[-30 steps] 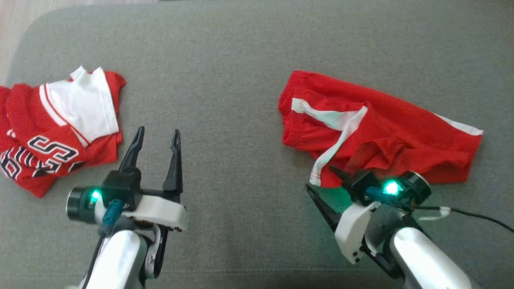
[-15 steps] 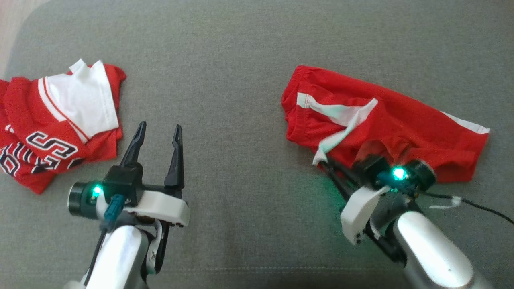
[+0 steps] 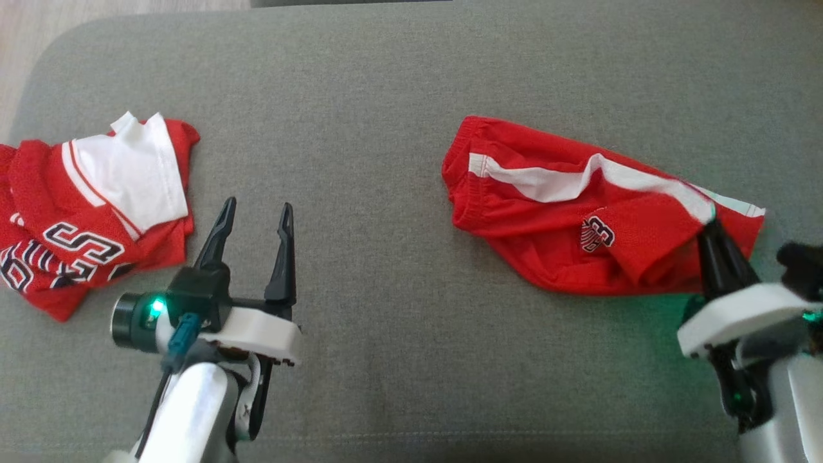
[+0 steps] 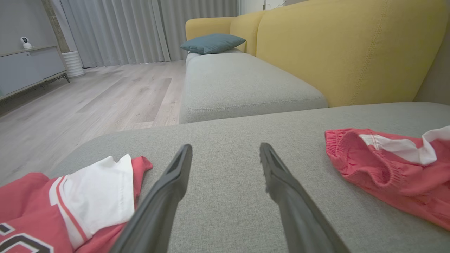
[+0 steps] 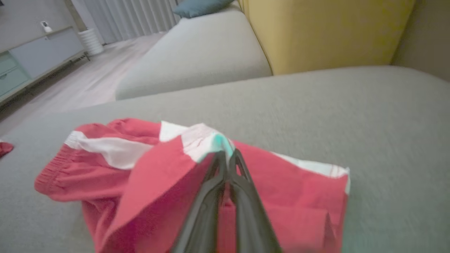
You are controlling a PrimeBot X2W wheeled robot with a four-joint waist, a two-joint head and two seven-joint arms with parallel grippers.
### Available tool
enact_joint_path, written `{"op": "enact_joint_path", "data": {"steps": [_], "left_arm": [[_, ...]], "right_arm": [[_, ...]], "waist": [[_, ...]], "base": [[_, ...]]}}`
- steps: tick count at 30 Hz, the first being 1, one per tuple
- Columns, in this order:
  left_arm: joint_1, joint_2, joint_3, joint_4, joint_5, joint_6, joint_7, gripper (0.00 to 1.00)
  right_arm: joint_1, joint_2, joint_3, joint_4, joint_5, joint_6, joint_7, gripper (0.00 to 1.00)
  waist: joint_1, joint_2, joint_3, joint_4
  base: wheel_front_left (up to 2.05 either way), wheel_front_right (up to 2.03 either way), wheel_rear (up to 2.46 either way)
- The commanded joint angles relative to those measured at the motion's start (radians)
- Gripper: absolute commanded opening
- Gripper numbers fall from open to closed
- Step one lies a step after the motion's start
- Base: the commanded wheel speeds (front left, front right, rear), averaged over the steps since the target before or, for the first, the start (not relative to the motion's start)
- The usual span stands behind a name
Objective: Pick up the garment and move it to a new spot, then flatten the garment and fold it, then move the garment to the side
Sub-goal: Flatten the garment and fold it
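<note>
My right gripper (image 3: 709, 224) sits at the right edge of the head view, its two dark fingers pressed together on a fold of the red shorts (image 3: 566, 225), just where the white side stripe (image 3: 649, 183) meets the leg hem. In the right wrist view the fingers meet on that pale strip with cloth bunched between them, so I judge the pinch has caught fabric, though I cannot tell how many layers. The shorts lie right of centre on the grey cushion (image 3: 386, 77), waistband toward the middle of the frame, the body rumpled and folded over on itself. My left gripper (image 3: 255, 207) hangs at the lower left with its fingers spread wide and nothing between them, near the red and white jersey (image 3: 96, 199) but apart from it. I take the step in hand to be the flattening. To do it well I should draw the pinched corner slowly out toward the leg end and lay it flat, so that the rest stays on the cushion. A thin pinch like this could slip, so no sudden swing, and I keep the jersey well out of the path.
</note>
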Motion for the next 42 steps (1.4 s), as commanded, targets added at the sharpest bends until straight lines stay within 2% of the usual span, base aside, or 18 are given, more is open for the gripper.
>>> {"op": "enact_joint_path", "data": {"steps": [1,6,13,26,42], "left_arm": [[-0.021,0.01,0.036,-0.028,0.011,-0.003,-0.012,1.0],[-0.006,0.014,0.038,-0.025,0.009,-0.004,-0.012,1.0],[0.021,0.023,0.044,-0.031,0.007,0.004,-0.012,1.0],[0.049,0.036,0.044,-0.048,0.002,0.022,-0.012,1.0],[0.067,0.047,0.043,-0.069,-0.008,0.039,-0.006,1.0]], "right_arm": [[0.001,-0.001,-0.005,0.0,0.014,0.004,-0.014,1.0],[0.003,0.013,-0.088,0.074,0.021,0.004,-0.084,1.0],[0.017,0.012,-0.044,-0.037,-0.081,0.004,-0.164,1.0],[0.173,0.065,0.08,-0.284,-0.119,0.004,-0.068,1.0],[0.203,0.087,0.106,-0.318,-0.114,0.004,-0.046,1.0]], "waist": [[0.0,0.0,-0.004,0.0],[0.0,0.0,-0.021,-0.007],[0.0,0.0,-0.051,-0.017],[0.0,0.0,-0.093,-0.016],[0.0,0.0,-0.096,-0.015]], "base": [[0.0,0.0,0.0],[0.0,0.0,0.0],[0.0,0.0,0.0],[0.0,0.0,0.0],[0.0,0.0,0.0]]}}
